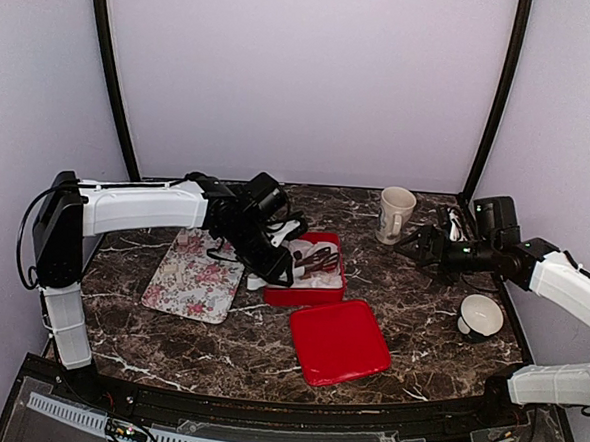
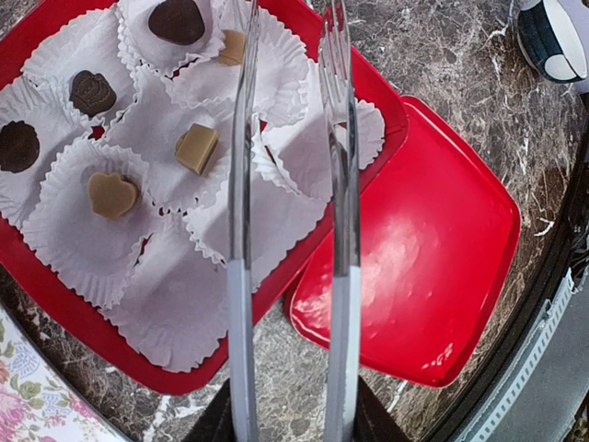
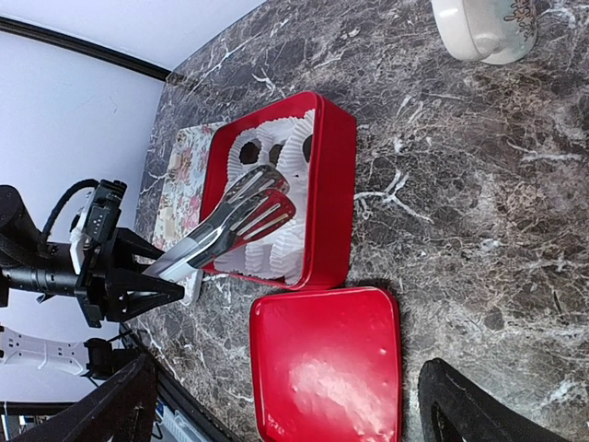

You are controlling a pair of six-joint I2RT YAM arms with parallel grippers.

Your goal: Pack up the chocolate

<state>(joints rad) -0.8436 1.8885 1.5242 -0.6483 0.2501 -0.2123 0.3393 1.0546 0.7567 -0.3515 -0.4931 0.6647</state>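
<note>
Looking into the glossy red box [image 2: 74, 313], we find the chocolate [image 2: 196, 147] in fluted white paper cups [image 2: 166, 304]: dark and tan pieces, heart-shaped, square and round, one stamped with a mark we cannot read. Our left gripper [image 3: 164, 272] is clamped on slotted metal tongs [image 2: 241, 230], whose blades hang apart over the cups, empty. Our right gripper [image 1: 419, 247] gapes wide, holding nothing, near the ceramic mug [image 1: 396, 214]. A smooth red lid [image 2: 433, 249] lies just beside the box on the veined marble table [image 2: 442, 55].
</note>
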